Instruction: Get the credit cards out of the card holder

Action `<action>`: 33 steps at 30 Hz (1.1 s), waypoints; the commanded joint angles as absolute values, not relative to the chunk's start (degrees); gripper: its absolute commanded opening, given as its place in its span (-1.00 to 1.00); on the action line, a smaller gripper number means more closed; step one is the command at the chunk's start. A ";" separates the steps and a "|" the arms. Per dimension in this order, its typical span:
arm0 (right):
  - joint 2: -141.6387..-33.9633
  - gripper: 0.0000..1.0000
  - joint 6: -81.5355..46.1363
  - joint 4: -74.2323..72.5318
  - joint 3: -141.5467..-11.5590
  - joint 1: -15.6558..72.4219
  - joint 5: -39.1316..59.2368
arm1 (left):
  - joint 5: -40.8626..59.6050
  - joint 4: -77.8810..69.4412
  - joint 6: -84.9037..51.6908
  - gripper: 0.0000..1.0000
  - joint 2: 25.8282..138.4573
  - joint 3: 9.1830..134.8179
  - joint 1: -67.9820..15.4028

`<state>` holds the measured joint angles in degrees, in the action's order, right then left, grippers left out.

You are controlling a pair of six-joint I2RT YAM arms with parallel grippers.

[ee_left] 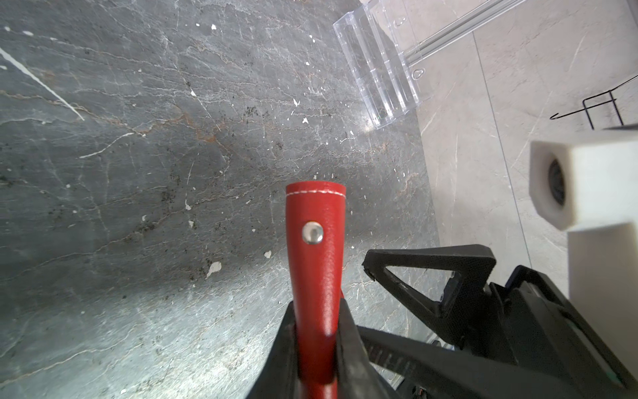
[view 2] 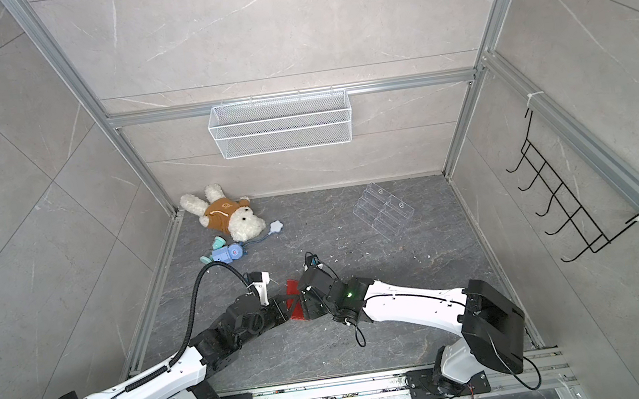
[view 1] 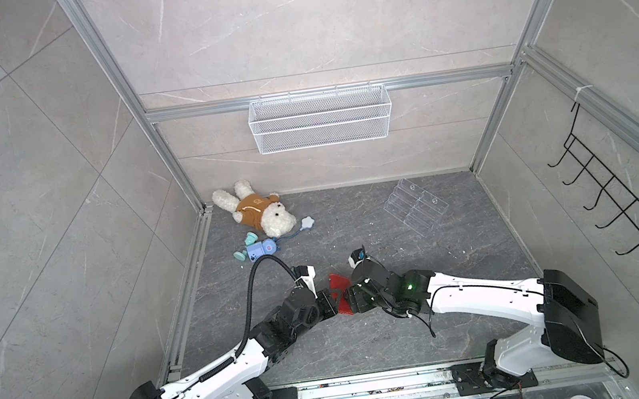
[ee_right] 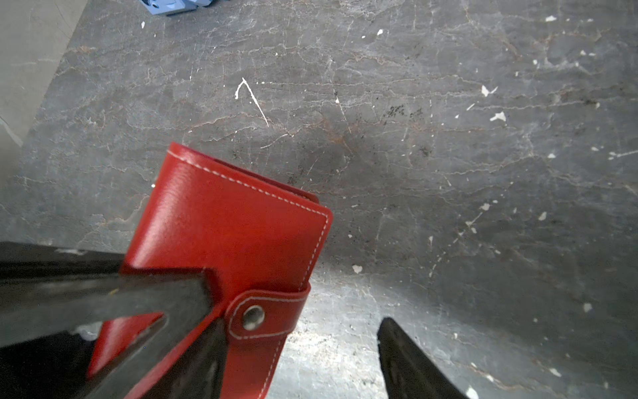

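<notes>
The dark marbled table (view 1: 358,254) is flecked white. A plush dog (view 1: 256,213) and a blue toy (view 1: 259,251) lie back-left, a clear stand (view 1: 415,206) back-right.

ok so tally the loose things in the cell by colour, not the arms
red: 1, card holder
white and brown: 1, plush toy
blue: 1, plastic toy, taken as one piece
clear: 1, acrylic stand
total: 4

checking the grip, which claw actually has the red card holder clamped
the left claw, shut on the card holder; the right claw stands open beside it
</notes>
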<state>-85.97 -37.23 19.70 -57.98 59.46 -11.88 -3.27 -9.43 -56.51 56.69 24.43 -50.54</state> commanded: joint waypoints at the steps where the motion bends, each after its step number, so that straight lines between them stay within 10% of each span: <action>1: -88.20 0.25 -35.97 20.27 -59.06 59.15 -16.28 | -1.45 -13.71 -55.28 -1.00 56.01 27.15 -51.83; 33: -93.04 -0.78 -37.53 20.74 -59.52 60.07 -20.38 | -2.55 -13.71 -55.62 -1.00 55.29 26.55 -52.60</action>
